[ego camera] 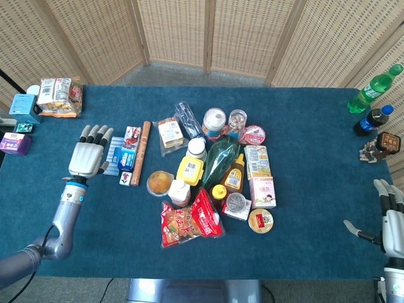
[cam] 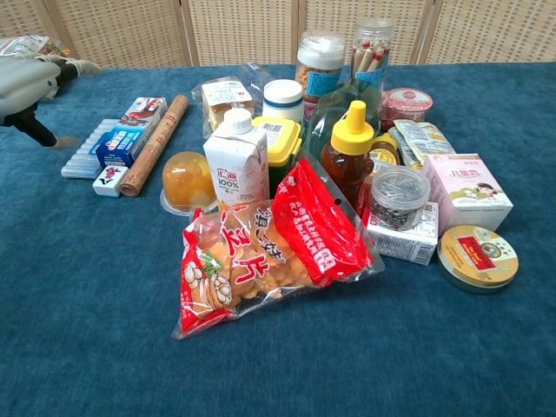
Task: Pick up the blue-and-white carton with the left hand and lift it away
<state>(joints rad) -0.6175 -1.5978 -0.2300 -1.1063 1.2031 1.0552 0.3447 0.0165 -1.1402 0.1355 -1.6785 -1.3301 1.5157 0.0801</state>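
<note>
- Nearest to us in the chest view lies a red snack bag (cam: 261,252), a clear-fronted pack of biscuits, resting flat on the blue table cover (cam: 104,330).
- Just behind it we see a white juice carton (cam: 237,162) standing upright, with an orange jelly cup (cam: 188,181) to its left and a honey bottle (cam: 350,156) with a yellow cap to its right.
- Further left we find the blue-and-white carton (ego camera: 127,158): a small flat box, blue with a white band, lying just right of a pale blue ribbed pack (ego camera: 113,156).
- A brown paper-wrapped roll (ego camera: 141,151) lies just beside the carton on its right.
- Our left hand (ego camera: 87,158) hovers just left of the carton with its fingers spread and straight, holding nothing; we cannot tell whether it touches the ribbed pack.
- Our right hand (ego camera: 391,218) sits at the far right edge of the table, well apart from the pile, fingers extended and empty.
- Farthest back, a green soda bottle (ego camera: 375,88) stands near the wicker screen.
</note>
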